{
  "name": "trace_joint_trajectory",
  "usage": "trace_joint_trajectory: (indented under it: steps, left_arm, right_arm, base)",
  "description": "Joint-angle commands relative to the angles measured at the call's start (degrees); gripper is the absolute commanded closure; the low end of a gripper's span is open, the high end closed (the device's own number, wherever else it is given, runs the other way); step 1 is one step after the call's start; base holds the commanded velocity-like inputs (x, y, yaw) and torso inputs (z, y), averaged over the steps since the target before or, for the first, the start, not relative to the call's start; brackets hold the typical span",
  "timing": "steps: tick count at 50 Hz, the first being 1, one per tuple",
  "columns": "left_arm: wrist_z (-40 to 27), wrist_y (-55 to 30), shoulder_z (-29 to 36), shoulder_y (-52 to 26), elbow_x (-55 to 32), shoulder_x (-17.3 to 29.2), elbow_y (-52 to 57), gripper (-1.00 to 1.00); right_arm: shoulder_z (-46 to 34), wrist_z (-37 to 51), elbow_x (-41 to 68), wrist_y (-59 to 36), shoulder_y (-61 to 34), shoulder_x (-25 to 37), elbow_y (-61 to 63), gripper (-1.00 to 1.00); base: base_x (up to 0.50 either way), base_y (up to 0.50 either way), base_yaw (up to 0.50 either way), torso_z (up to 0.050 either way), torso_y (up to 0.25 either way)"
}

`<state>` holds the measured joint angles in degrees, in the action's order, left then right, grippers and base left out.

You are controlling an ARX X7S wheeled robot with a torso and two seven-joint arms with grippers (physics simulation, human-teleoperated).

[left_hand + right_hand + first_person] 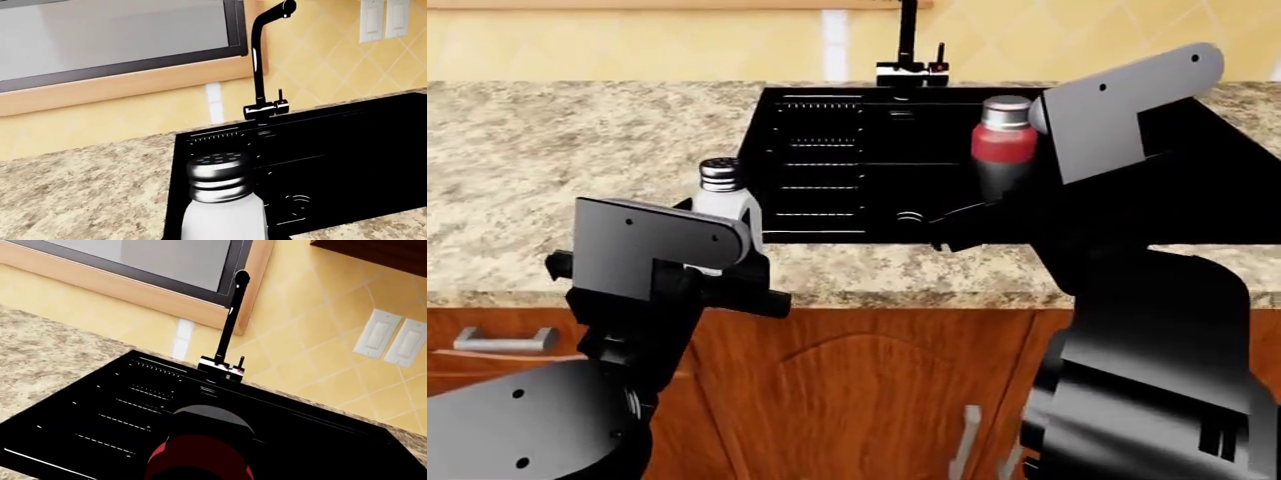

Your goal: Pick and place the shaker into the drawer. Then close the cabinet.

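Spanning the far side, the granite countertop carries a black sink with its faucet. Below, an arched cabinet door shows; no open drawer is visible. The left gripper pinches the white shaker at the sink's left edge, presumably for carrying. The right gripper seemingly clamps a red shaker over the basin.

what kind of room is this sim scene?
Looks like a kitchen: a granite counter with a black inset sink and tall black faucet, tiled wall behind, wood cabinet doors below.
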<state>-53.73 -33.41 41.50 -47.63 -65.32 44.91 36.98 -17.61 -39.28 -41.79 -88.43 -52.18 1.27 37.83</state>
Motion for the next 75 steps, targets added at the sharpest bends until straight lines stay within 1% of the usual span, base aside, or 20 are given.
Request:
trace_joint_trajectory:
  steps: [1,16,49,59,69,75]
  left_arm:
    - [-0.05,0.37,-0.22,-0.35,0.13,-0.06,-0.22,1.0]
    - [-0.06,0.19,0.06,-0.25,0.3,-0.09,0.11,1.0]
    - [-0.04,0.01,-0.25,-0.7,-0.02,0.29,0.39,1.0]
    - [-0.42,-0.76,-0.88,-1.96,-1.05,1.06,0.92,1.0]
    - [-1.18,-2.63,-2.14,-4.88,-3.47,2.69,1.85,1.0]
    - [-1.66,-3.47,-2.31,-6.05,-4.29,2.71,2.23,1.0]
  right_arm:
    - [-0.58,0.04,0.0,0.15,-0.18,0.17,0.0,1.0]
    - [-2.29,-1.29,-1.07,0.28,-0.12,0.78,0.88,1.0]
    - [-2.29,-1.08,-1.65,0.59,-0.53,0.49,0.27,1.0]
    - [-3.3,-1.84,-2.18,-0.28,-1.81,0.44,0.3,1.0]
    - [-3.84,-2.6,-2.04,-0.11,-3.52,-0.11,-0.63,1.0]
    - [-4.27,-2.88,-1.95,-0.25,-3.86,-0.1,-0.67,1.0]
  base:
    - [-0.14,0.5,0.0,0.0,0.0]
    - [-0.14,0.5,0.0,0.0,0.0]
    - [-0.14,0.5,0.0,0.0,0.0]
    - [-0.14,0.5,0.0,0.0,0.0]
    - [-0.14,0.5,0.0,0.0,0.0]
    - [-0.14,0.5,0.0,0.0,0.0]
